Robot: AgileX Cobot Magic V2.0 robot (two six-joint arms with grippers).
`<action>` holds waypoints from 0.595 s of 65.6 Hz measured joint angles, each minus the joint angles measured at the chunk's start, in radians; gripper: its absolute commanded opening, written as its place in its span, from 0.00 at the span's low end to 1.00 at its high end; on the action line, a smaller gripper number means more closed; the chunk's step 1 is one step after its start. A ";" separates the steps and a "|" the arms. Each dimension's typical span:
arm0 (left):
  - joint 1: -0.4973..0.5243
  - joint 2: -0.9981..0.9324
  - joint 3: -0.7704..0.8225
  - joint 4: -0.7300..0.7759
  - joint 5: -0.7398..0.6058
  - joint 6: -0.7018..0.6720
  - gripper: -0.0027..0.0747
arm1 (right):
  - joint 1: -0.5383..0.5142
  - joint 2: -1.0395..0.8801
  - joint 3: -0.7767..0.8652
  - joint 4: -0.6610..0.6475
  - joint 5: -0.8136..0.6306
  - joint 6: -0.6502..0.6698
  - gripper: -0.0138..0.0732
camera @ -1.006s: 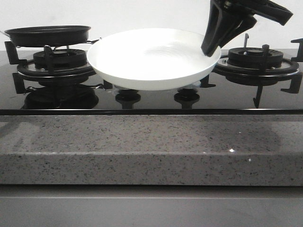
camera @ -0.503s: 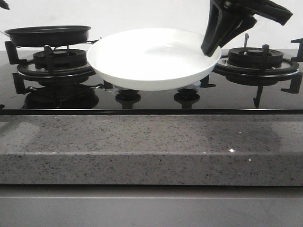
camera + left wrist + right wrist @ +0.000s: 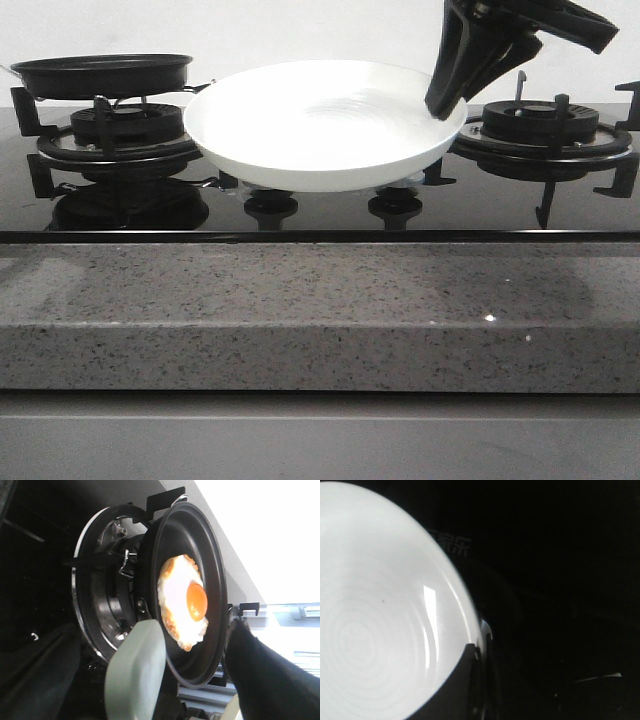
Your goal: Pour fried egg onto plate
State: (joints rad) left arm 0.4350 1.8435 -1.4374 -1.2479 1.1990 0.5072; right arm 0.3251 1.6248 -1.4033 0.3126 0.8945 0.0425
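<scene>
pan on the left, plate on the right, egg waiting to cross

starting at the left: the black frying pan (image 3: 100, 73) is sitting on the left gas burner (image 3: 118, 135), and in the left wrist view the fried egg (image 3: 184, 601) is lying flat inside it, orange yolk up, white browned at the edges. the left gripper (image 3: 190, 680) is looking at a slant at the pan with one pale green finger pad (image 3: 135, 672) and one dark finger spread wide to either side, neither one touching the pan in this view. it is open and holding nothing, and it is out of the front view altogether.

moving to the middle: the white plate (image 3: 300, 150) is hanging tilted above the glass cooktop (image 3: 320, 215), about level with the pan's rim and just beside it, so the egg is lying to the plate's left.

on to the right: the right gripper (image 3: 447, 103) is pinching the plate's right rim, fingers clamped on it, the dark fingertip (image 3: 452, 685) lying over the rim in the right wrist view.

so the left arm is the nearer one to the egg, and my read is the pan needs gripping and tipping rightward over the plate.
</scene>
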 measured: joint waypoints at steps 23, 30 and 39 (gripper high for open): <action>0.000 0.023 0.000 -0.051 0.000 0.004 0.79 | 0.000 0.000 0.000 0.000 0.000 0.002 0.05; 0.000 0.023 0.000 -0.034 0.000 0.004 0.79 | 0.000 0.000 0.000 0.000 0.000 0.004 0.05; 0.000 0.023 0.000 -0.028 0.000 0.004 0.76 | 0.000 0.000 0.000 0.000 0.000 0.004 0.05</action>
State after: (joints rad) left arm 0.4350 1.8662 -1.4378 -1.2756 1.1990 0.5113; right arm 0.3251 1.6248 -1.4033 0.3126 0.8945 0.0465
